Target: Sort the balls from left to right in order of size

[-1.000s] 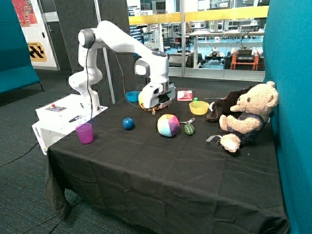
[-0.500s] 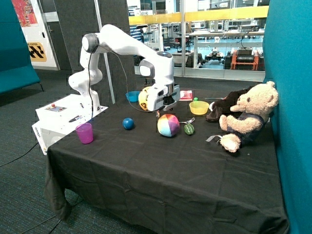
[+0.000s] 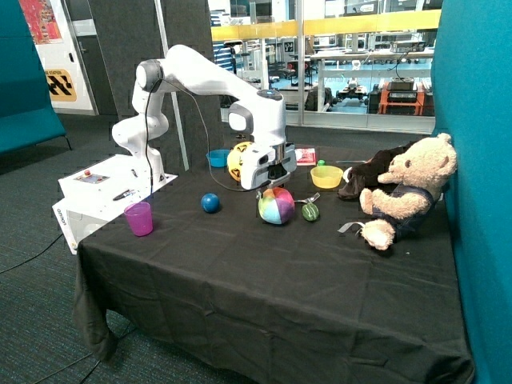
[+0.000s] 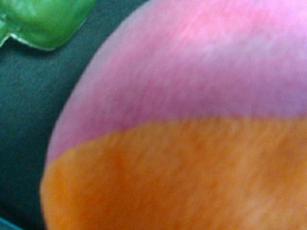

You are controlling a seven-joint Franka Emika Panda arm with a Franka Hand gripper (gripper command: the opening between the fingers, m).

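Obs., across the table from the pink cup end toward the bear.

Blue ball (image 3: 210, 202): smallest of the three, well apart from my gripper (image 3: 270, 183), on the side toward the pink cup (image 3: 138, 218). Looks hard and smooth, so it would likely roll at a nudge.

Yellow ball (image 3: 235, 159): largest, with black marks, behind my gripper and partly hidden by my wrist. Near the blue bowl (image 3: 216, 158). It sits back from the row the other two make.

Panelled ball (image 3: 276, 206): mid-sized, directly beneath my gripper. The wrist view is filled by its pink and orange panels (image 4: 192, 143), with a fuzzy nap showing. I judge it soft, light and cloth-covered: it should give under pressure and grip well rather than slip. Best hold: straddle the widest part, fingers on opposite sides, set low enough that it does not squeeze out upward.

Gripper state: I cannot tell how far apart my fingers stand, nor whether they touch the ball; the hand blocks them in the outside view and the wrist view shows mostly ball.

Green striped toy (image 3: 310, 211): just beside the panelled ball, on its bear side; its edge shows at the frame corner in the wrist view (image 4: 43, 21). Not part of the sort, but close enough to get knocked.

Sorting appears unfinished.
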